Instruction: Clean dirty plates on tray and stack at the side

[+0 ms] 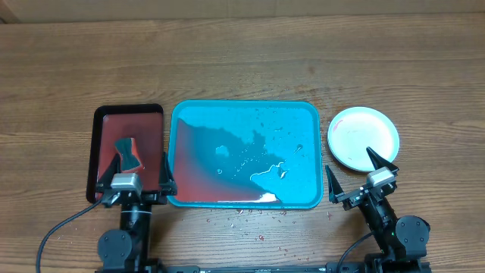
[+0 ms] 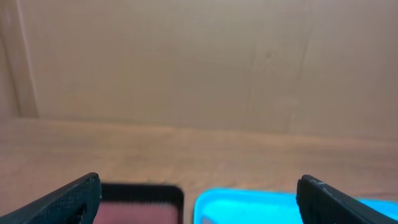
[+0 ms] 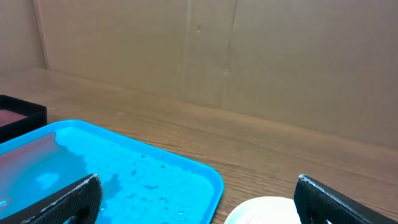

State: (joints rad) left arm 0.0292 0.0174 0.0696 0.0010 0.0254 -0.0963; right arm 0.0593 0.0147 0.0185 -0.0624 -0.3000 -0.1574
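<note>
The turquoise tray [image 1: 303,114] lies mid-table with no plates on it. It is wet, with reddish water pooled in its left half and droplets on the right. It also shows in the left wrist view [image 2: 249,204] and the right wrist view [image 3: 137,177]. A white plate [image 1: 362,136] sits on the table to the tray's right, and its rim shows in the right wrist view [image 3: 264,210]. The light blue and yellow-green plates are not in view. My left gripper [image 1: 135,170] is open and empty over the dark red tray's near end. My right gripper [image 1: 354,171] is open and empty just in front of the white plate.
A dark red tray with a black rim [image 1: 151,114] lies left of the turquoise tray and holds a green and red sponge. Small red specks and droplets [image 1: 242,220] dot the table in front of the turquoise tray. A cardboard wall stands behind the table.
</note>
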